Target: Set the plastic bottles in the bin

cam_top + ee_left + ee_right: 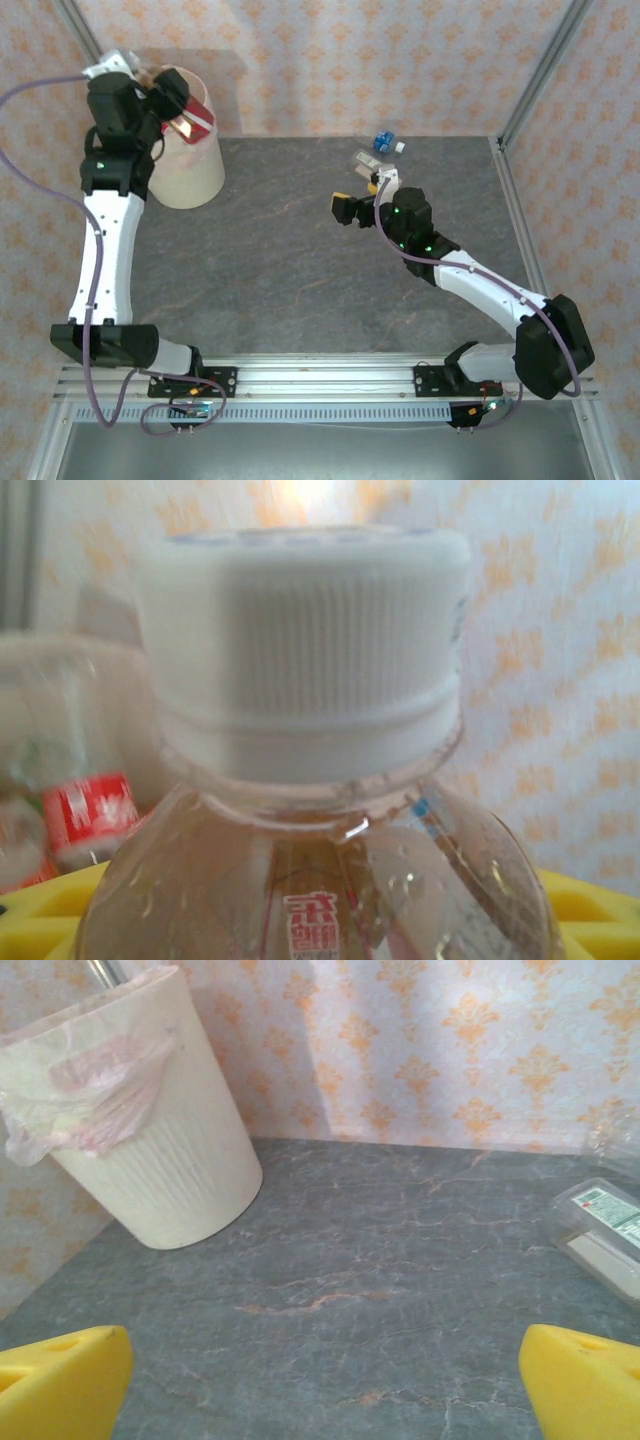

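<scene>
The left gripper (320, 920) is clamped on a clear plastic bottle with a white cap and red label (305, 660), held just above the mouth of the tall round cream-pink plastic bin (190, 175). The right gripper (325, 1380) is spread wide and empty, well to the right of the bin. A clear plastic bottle with a green-and-white label (600, 1230) lies on the grey stone-patterned table (350, 1260), farther still from the bin.

The tabletop (300, 250) is dark grey stone with pale, rusty veins. Cream walls (400, 60) patterned in orange stand along its far, left and right edges, with metal posts (541, 68) at the far corners. A ribbed metal rail (320, 381) runs along the near edge.
</scene>
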Controlling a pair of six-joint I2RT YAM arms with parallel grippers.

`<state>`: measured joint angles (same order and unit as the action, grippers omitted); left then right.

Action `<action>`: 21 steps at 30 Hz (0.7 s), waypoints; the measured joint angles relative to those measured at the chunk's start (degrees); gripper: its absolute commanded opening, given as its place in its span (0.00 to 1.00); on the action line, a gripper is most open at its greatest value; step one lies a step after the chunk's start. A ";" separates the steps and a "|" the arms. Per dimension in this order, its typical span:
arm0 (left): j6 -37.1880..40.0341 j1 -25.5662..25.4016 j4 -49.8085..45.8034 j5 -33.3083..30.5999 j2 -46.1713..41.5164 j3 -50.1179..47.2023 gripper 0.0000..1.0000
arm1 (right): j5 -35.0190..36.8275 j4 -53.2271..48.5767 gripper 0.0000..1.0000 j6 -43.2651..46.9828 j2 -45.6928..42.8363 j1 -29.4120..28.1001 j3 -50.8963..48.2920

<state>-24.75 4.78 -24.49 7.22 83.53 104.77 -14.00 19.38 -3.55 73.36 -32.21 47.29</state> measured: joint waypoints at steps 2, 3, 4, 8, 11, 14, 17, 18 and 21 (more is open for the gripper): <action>1.22 1.64 -0.35 -0.48 3.28 4.22 0.57 | 0.79 0.17 0.99 0.00 -0.02 -0.02 0.00; 1.95 2.49 -0.61 -0.81 5.40 6.12 0.57 | 1.03 0.28 0.99 -0.02 -0.02 0.00 -0.07; 2.40 3.04 -0.85 -0.98 7.13 7.48 0.57 | 1.20 0.31 0.99 -0.02 -0.02 -0.02 -0.09; 3.02 5.11 -2.75 -1.75 16.20 13.66 0.57 | 2.08 0.35 0.99 -0.02 -0.02 -0.02 -0.11; 2.97 6.34 -4.11 -1.73 23.47 18.88 0.57 | 2.29 0.35 0.99 -0.02 -0.02 -0.02 -0.11; 2.58 7.30 -6.03 -1.73 30.47 25.68 0.57 | 2.51 0.33 0.99 -0.02 -0.02 -0.02 -0.11; 2.34 7.80 -7.39 -1.75 35.63 31.06 0.57 | 2.78 0.33 0.99 -0.02 -0.02 0.00 -0.11; 2.34 8.00 -7.69 -1.75 36.52 32.00 0.58 | 2.91 0.31 0.99 -0.04 -0.02 -0.02 -0.11; 2.08 8.15 -9.14 -1.46 38.77 35.04 0.57 | 3.41 0.15 0.99 -0.04 -0.02 -0.02 -0.11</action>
<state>-22.68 12.93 -33.63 5.76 122.30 139.81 -10.59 19.53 -3.60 73.34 -32.23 47.18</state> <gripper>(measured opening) 0.640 0.992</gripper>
